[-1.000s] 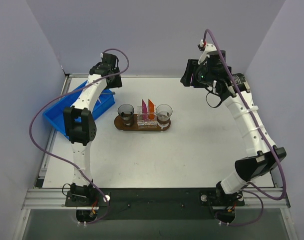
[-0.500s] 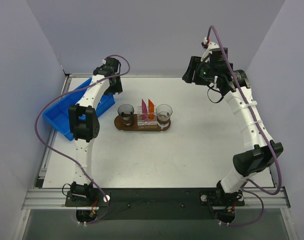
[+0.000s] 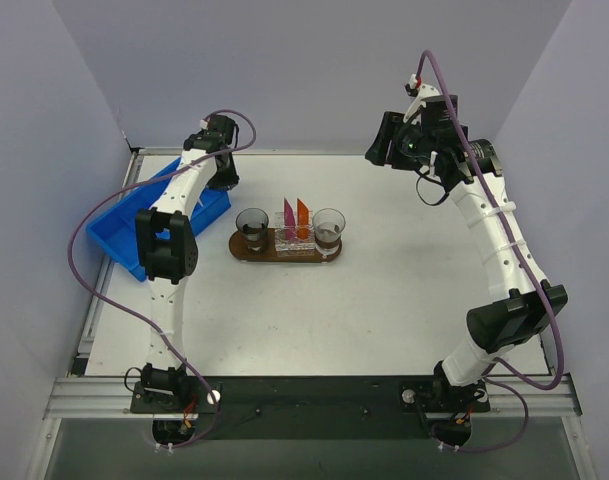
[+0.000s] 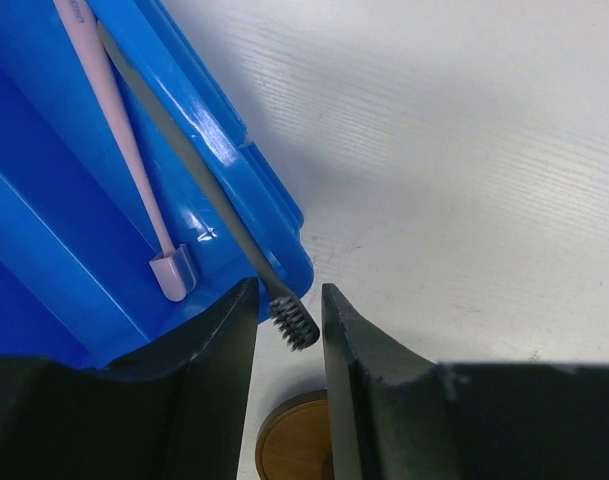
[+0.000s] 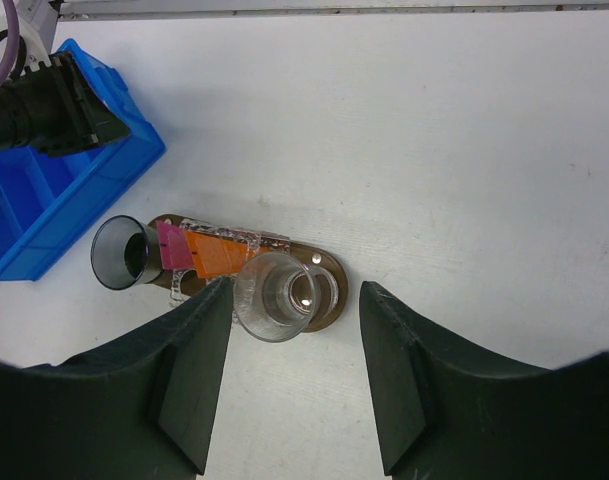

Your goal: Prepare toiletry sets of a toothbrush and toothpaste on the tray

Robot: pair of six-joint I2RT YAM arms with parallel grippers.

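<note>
1. Top view: the tray (image 3: pixel 284 258) carries the orange toothpaste (image 3: pixel 302 217) upright at its middle. The left gripper (image 3: pixel 222 178) is over the blue bin (image 3: pixel 104 232), left of the tray. The right gripper (image 3: pixel 381 150) hangs high, far right of the tray.
2. Left wrist: narrow fingers (image 4: pixel 234 330) flank the head of a grey toothbrush (image 4: pixel 199 190) on the bin's rim, near the tray's end. I cannot tell whether they pinch it.
3. Right wrist: the jaws are wide and empty above the tray.

Two glasses (image 3: pixel 252 227) hem the tray (image 3: pixel 284 257) middle; the bin wall (image 4: pixel 219 135) crowds the left gripper (image 4: pixel 287 300).
</note>
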